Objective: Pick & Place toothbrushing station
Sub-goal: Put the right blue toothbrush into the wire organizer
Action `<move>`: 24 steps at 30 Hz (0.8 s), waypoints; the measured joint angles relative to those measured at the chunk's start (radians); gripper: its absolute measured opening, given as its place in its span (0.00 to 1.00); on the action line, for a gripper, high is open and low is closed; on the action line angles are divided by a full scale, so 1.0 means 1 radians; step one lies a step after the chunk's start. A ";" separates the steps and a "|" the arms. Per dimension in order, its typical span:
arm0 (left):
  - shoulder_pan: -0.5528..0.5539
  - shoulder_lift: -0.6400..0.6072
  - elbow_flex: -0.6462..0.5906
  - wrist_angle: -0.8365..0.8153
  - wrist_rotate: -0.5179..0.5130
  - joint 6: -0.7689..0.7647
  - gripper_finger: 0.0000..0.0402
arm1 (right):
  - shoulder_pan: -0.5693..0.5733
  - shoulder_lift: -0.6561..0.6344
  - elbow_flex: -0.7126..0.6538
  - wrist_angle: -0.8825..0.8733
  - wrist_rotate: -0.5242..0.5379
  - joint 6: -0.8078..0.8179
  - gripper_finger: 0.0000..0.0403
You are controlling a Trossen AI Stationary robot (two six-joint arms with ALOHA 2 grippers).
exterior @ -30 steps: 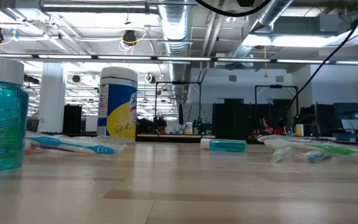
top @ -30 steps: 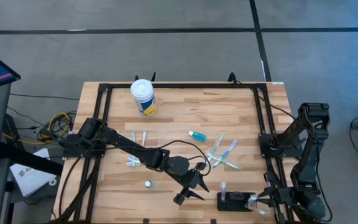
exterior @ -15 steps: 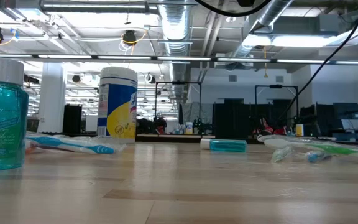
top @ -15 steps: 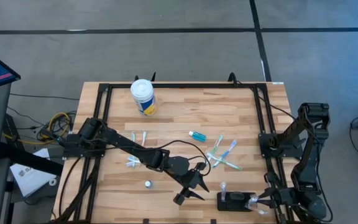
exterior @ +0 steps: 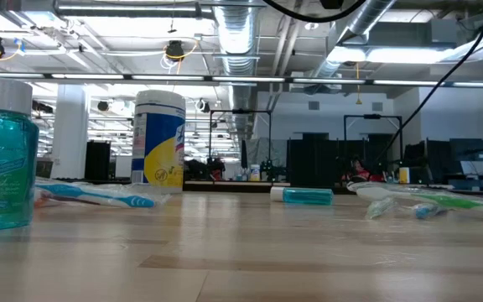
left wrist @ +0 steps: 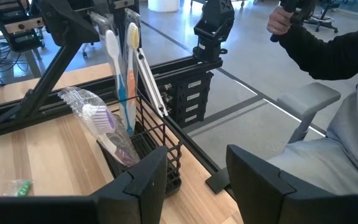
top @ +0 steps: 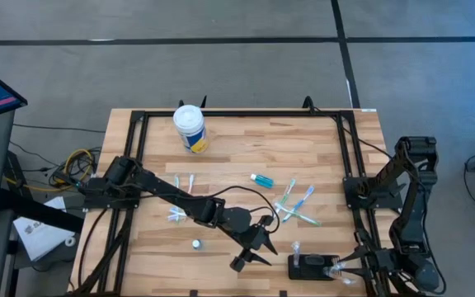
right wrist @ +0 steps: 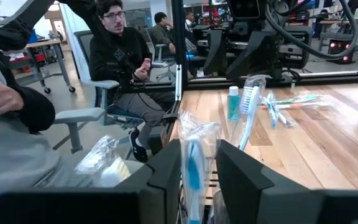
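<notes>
Left arm stretched low across the table, left gripper (top: 250, 252) partly open, right arm folded at the table's edge, right gripper (top: 342, 268) parted.

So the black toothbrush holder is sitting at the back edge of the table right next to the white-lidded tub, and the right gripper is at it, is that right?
Not quite. The black toothbrush holder sits at the front edge of the table, far from the white-lidded tub, which stands near the back edge. The high view shows this. The right gripper is indeed at the holder.
</notes>
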 joint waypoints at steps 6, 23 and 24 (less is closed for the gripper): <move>0.000 0.000 0.000 0.000 0.000 0.000 0.40 | 0.000 -0.034 0.000 -0.002 0.032 -0.015 0.23; 0.000 0.000 0.000 0.000 0.000 0.000 0.40 | -0.028 -0.053 -0.001 -0.016 -0.083 0.014 0.23; 0.000 0.000 0.000 0.000 0.000 0.000 0.40 | -0.027 -0.054 -0.001 -0.015 -0.083 0.014 0.23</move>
